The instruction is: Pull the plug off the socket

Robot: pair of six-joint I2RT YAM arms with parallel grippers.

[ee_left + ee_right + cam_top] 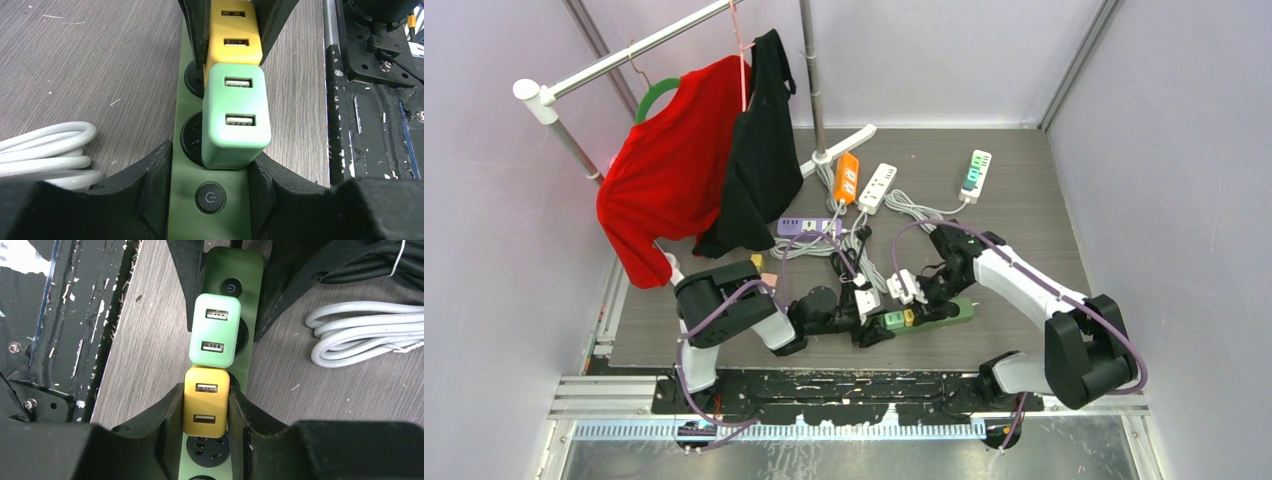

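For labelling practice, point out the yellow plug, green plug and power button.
yellow plug (206,403), right wrist view, top face.
green plug (235,102), left wrist view, top face.
power button (209,197), left wrist view, centre.

Left pincer (210,159) fingers sit against both sides of the green power strip (231,217), at the power button (209,197) end. Mint plug (235,117) is seated just beyond. Yellow plug (235,47) touches it, clamped by right pincer (235,22). White cable (47,152) lies coiled at left on the tabletop (90,60).
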